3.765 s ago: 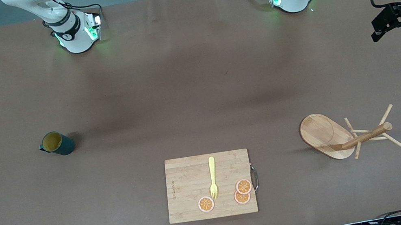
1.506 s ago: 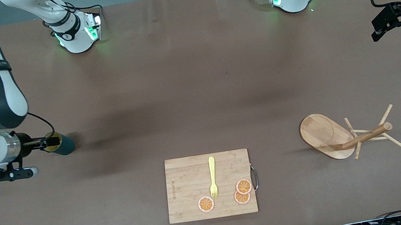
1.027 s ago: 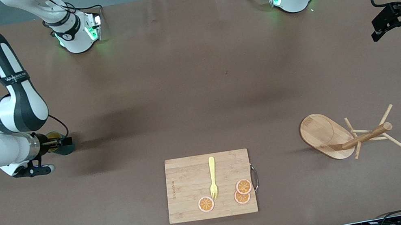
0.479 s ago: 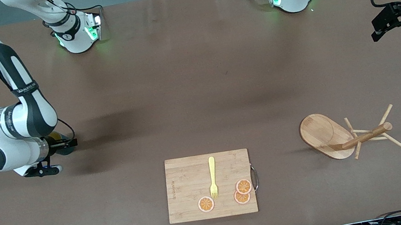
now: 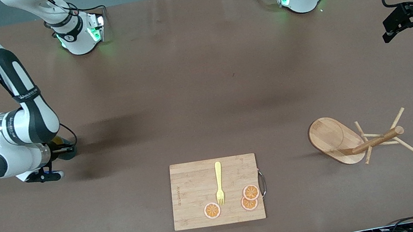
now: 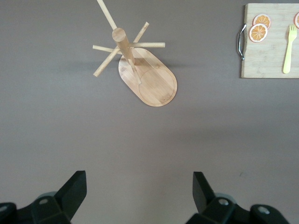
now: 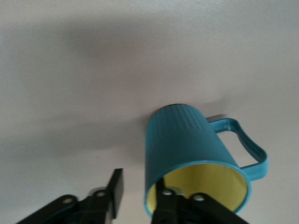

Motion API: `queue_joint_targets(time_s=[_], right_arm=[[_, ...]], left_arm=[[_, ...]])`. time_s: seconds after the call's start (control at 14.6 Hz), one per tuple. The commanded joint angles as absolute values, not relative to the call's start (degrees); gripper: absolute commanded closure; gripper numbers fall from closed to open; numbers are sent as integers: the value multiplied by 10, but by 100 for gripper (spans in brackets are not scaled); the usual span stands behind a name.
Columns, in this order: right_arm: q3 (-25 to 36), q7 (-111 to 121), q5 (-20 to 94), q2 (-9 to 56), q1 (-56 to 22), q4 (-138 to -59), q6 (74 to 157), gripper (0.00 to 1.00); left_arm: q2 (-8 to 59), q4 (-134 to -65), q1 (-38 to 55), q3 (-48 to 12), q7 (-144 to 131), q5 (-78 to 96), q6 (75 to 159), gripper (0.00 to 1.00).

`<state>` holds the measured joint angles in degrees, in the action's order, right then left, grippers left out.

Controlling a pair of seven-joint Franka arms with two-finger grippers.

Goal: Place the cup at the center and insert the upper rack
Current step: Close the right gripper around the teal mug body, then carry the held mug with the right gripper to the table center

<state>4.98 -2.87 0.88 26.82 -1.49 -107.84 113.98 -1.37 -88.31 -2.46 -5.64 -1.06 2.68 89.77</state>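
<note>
Though the right end effector straddles its wall, cup mostly hidden.

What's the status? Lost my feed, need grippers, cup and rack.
Right gripper straddling the cup rim, one finger inside, one outside. Left gripper open, waiting above the table. Rack lying tipped over. Nothing in the way.

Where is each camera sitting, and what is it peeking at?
Front view: high up across the table, facing both arms and their bases.
Left wrist view: on the left arm, looking down past the open left claw at the upper rack and cutting board.
Right wrist view: on the right arm, close to the cup; the right claw straddles its rim.
Shared: front and left wrist views both show rack and board.
</note>
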Motion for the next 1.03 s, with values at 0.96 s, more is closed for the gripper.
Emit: queue_joint_targets(time_s=[0.96], right_arm=[[39,-192,103,289,-205,-910,1027,100]], left_arm=[[-28,-892,-29,-58,4,34,896,0]])
